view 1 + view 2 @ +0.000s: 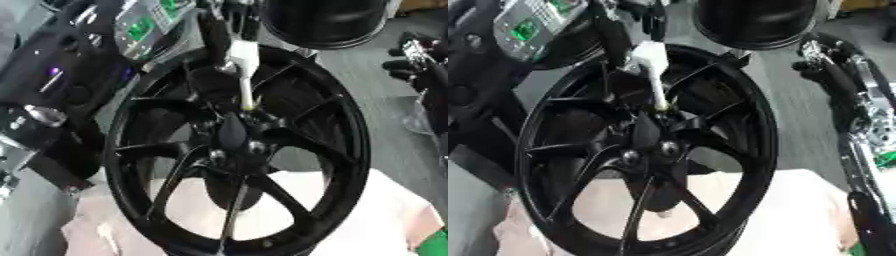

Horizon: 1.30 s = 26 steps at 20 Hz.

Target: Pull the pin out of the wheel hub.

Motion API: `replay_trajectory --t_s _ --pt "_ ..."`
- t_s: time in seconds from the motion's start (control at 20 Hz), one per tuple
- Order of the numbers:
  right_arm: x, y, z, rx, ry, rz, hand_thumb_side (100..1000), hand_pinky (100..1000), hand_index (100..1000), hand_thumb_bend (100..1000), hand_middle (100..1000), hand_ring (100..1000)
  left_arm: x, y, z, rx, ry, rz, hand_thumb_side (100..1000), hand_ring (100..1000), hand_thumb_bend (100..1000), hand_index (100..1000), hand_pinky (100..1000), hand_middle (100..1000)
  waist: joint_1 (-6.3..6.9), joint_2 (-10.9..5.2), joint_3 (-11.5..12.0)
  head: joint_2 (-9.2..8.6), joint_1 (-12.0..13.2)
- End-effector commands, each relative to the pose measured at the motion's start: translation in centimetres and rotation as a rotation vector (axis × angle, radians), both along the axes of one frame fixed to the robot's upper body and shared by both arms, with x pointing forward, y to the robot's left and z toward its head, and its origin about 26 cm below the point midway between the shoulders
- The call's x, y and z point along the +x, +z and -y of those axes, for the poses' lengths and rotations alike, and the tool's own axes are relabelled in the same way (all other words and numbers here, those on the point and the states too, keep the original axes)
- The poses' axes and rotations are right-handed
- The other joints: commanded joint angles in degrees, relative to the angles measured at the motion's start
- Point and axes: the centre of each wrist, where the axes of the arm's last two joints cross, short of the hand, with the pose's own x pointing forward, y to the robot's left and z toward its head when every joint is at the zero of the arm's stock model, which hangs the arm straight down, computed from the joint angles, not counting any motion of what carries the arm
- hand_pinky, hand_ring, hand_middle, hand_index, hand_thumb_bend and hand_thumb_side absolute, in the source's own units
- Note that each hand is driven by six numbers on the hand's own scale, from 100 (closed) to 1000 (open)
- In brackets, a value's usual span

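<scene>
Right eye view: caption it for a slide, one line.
Left hand holds the white pin above the black wheel's hub; right hand idles alongside.

**Two head eyes, close over the wheel**

Both views look steeply down from the robot's head, very near, with the black wheel (236, 145) filling each. The right eye sits slightly aside, showing more of the right arm (859, 130). Both share the wheel, its hub (647, 137) and the pale cloth (376, 210).
</scene>
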Motion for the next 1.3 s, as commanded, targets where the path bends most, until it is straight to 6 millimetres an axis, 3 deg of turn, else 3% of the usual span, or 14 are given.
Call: replay_trajectory --t_s 0.05,0.15,0.35,0.45,0.5,0.55,0.7,0.9,1.3 --pt "-0.1 0.6 0.5 -0.020 -0.010 0.018 513 825 829 140 668 690 -1.7 3.9 -2.8 -0.074 0.049 0.083 100 768 384 334 874 652 -0.29 -1.28 0.3 0.16 -0.5" --pt "-0.1 0.6 0.7 -0.020 -0.018 0.019 515 825 829 140 668 690 -2.5 5.2 -4.9 -0.115 0.079 0.117 100 766 391 330 871 650 -0.36 -1.14 0.6 0.09 -1.1" --pt "-0.2 0.7 1.2 -0.021 -0.044 0.025 514 825 829 140 668 690 -4.8 6.7 -12.3 -0.194 0.222 0.212 100 767 409 329 873 651 -0.23 -0.74 1.6 -0.04 -2.2" --pt "-0.2 0.9 1.5 -0.019 -0.058 0.033 513 825 829 139 668 690 -6.2 6.4 -16.8 -0.212 0.336 0.265 100 768 411 330 873 653 -0.16 -0.42 1.9 -0.32 -2.8" --pt "-0.2 1.0 1.6 -0.017 -0.063 0.039 530 825 829 123 668 690 -7.0 6.0 -18.9 -0.219 0.391 0.286 100 767 486 329 872 652 -0.15 -0.27 2.0 -0.44 -3.0" --pt "-0.2 1.1 1.7 -0.015 -0.070 0.043 512 825 829 140 668 690 -7.7 5.4 -20.7 -0.228 0.444 0.297 100 767 401 329 871 652 -0.15 -0.15 2.1 -0.50 -3.1" --pt "-0.3 1.3 2.1 -0.008 -0.092 0.054 509 825 829 140 668 690 -9.0 3.3 -25.0 -0.278 0.586 0.293 100 766 375 328 867 651 -0.27 0.10 2.4 -0.69 -3.0" --pt "-0.4 1.6 2.3 0.006 -0.106 0.068 507 825 829 140 668 690 -9.3 0.1 -28.6 -0.345 0.716 0.239 100 765 337 330 861 651 -0.60 0.21 2.6 -0.98 -3.2" --pt "-0.4 1.7 2.4 0.015 -0.116 0.075 507 825 828 140 668 690 -9.5 -4.5 -32.4 -0.411 0.852 0.154 100 773 236 381 863 664 -0.86 0.42 3.0 -0.92 -3.7"
